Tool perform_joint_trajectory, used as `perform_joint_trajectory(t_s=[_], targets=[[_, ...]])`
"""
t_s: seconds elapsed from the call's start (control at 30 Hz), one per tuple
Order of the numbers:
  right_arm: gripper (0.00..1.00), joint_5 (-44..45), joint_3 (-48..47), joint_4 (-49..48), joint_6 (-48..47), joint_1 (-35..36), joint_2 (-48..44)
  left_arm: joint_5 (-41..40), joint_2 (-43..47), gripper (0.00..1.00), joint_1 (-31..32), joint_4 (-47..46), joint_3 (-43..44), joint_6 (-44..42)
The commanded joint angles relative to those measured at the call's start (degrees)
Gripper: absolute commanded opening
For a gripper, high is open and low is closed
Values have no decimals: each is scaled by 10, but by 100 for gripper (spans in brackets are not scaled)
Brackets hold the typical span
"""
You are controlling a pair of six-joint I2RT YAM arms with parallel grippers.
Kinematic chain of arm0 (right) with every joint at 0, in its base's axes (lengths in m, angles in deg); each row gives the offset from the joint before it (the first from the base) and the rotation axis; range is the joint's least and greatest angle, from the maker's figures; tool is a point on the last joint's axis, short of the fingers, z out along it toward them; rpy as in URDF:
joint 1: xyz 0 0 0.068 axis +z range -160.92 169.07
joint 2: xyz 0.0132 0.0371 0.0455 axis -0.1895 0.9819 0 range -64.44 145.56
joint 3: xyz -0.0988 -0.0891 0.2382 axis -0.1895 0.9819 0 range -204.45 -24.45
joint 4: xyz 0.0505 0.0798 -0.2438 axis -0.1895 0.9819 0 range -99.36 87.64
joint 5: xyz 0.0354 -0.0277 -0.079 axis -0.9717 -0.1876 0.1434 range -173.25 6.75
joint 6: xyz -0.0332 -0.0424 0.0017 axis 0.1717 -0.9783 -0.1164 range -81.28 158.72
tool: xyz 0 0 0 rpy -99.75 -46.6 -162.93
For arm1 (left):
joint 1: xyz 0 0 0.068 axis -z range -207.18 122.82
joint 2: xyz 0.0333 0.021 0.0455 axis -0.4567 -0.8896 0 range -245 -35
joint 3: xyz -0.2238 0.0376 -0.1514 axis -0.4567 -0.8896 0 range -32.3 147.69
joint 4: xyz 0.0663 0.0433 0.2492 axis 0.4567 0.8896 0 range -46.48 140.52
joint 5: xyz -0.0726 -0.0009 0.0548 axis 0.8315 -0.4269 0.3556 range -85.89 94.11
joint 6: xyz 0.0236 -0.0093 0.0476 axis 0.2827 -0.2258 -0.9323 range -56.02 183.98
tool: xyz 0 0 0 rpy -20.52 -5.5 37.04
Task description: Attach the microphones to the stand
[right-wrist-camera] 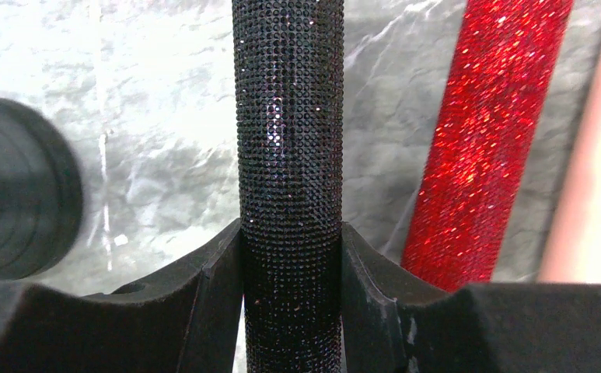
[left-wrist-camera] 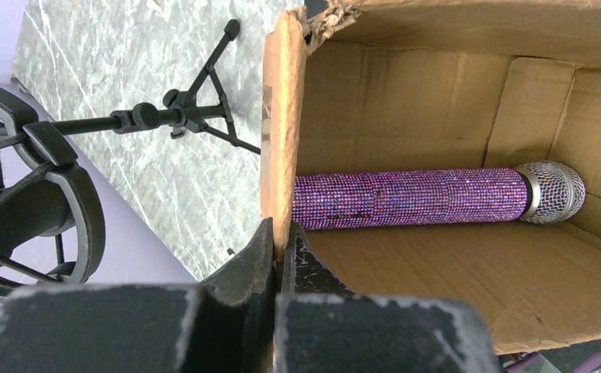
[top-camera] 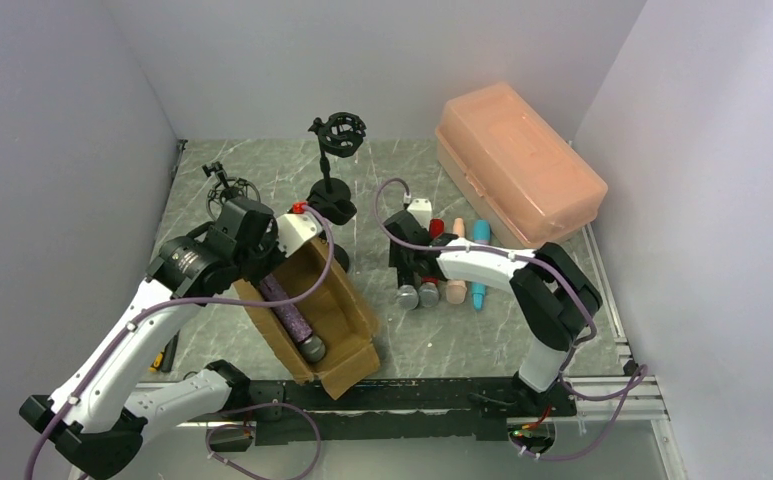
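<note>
microphones [top-camera: 429,295] sit in two spots: four in a row on the marble table [top-camera: 262,165] right of centre, one in a box.

largest first:

- peach plastic tub [top-camera: 517,160] at the back right, not involved.
- cardboard box [top-camera: 337,290] lies open on the left half. left gripper [left-wrist-camera: 277,256] is clenched on its side wall edge, pinching cardboard, not a mic.
- upright stand [top-camera: 334,170] with a ring mount [top-camera: 339,135] on top is behind the box. tripod stand [left-wrist-camera: 157,118] with its own mount is at the back left of the box.
- purple microphone [left-wrist-camera: 406,198] lies flat on the box floor, mesh head at the end nearest the arm bases, untouched.
- in the row: light blue microphone [top-camera: 480,265] outermost, peach microphone [top-camera: 456,290] next, then red microphone [right-wrist-camera: 483,132], then black microphone [right-wrist-camera: 289,155].
- right gripper [right-wrist-camera: 291,256] is grasping the black one, pads pressed on both sides of the barrel. lifted or not, cannot tell.

handling guess: rigid tubes, probably head-heavy, and round, so they can roll or twist in the pinch. the glitter skin likely gives some bite. hold mid-barrel, keep off the mesh head (looks dentable), and leave one end free to push into the mount.
</note>
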Motion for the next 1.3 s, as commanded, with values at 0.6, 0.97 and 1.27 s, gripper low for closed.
perform_joint_trajectory(t_s=[0.6,0.97,1.27], targets=[[65,-50,-15,22,-133,-31,14,18,23,0,4,-23,17,-12],[63,11,-21,50,-67,27,-181,16,21,0,5,-19,22,-5],[65,-34,1,-104,-108,236,-253,10,22,0,5,-30,12,27]])
